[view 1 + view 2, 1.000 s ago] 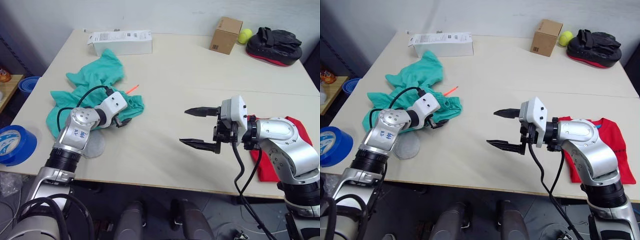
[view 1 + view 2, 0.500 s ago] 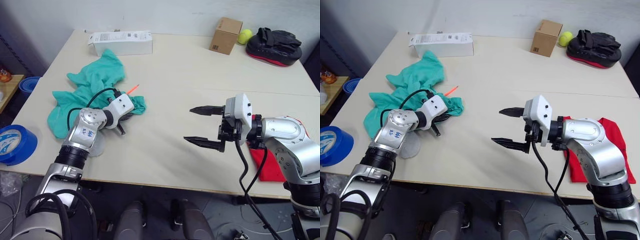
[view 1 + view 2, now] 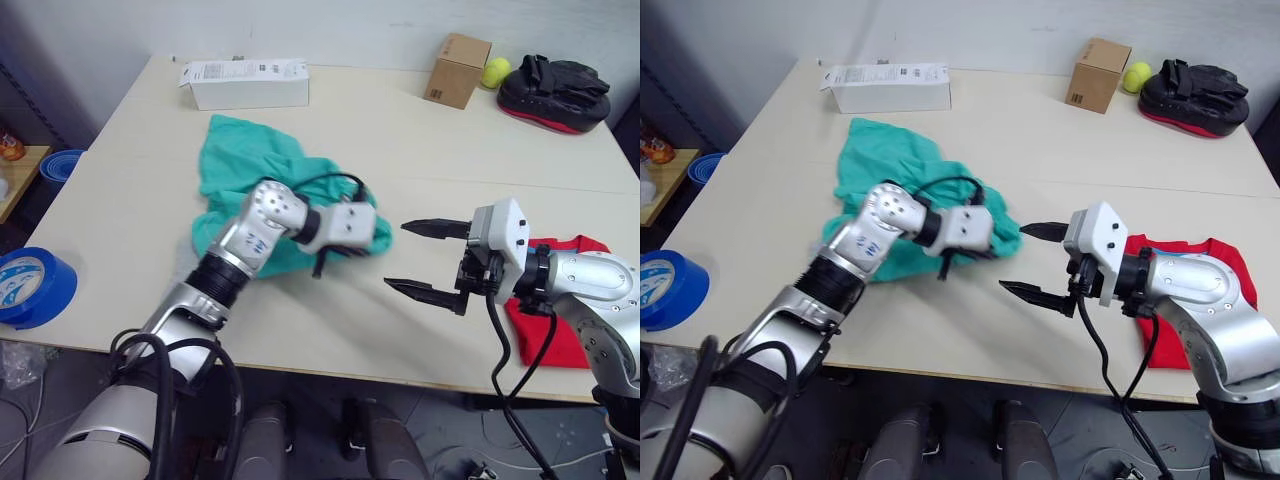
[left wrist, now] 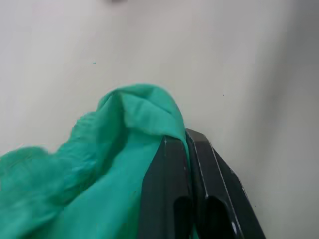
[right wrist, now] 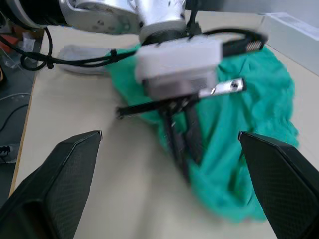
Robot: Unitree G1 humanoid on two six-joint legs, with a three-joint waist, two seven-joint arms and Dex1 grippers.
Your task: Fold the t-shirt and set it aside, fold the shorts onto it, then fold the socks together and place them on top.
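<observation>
Left gripper is seen clamped tight on a fold of the shorts, fingers pressed together with teal cloth pinched between them, pretty clear in the left wrist view. It's moving quickly around the middle of the table, at the edge of the garment that points toward the right side. The shorts are spread in a bunched heap from there back toward the far left corner, with the left arm lying across them.

Right gripper is held wide open, nothing in it, hovering just beside the left one and apart from the cloth, closer to the near edge. Both of its fingers are pointed at the shorts.

The t-shirt is found near the near right corner, flat on the table and partly covered by the right arm.

Other stuff: a white box by the far left corner, a cardboard box and a yellow-green ball along the far edge, and a black pad at the far right corner.
</observation>
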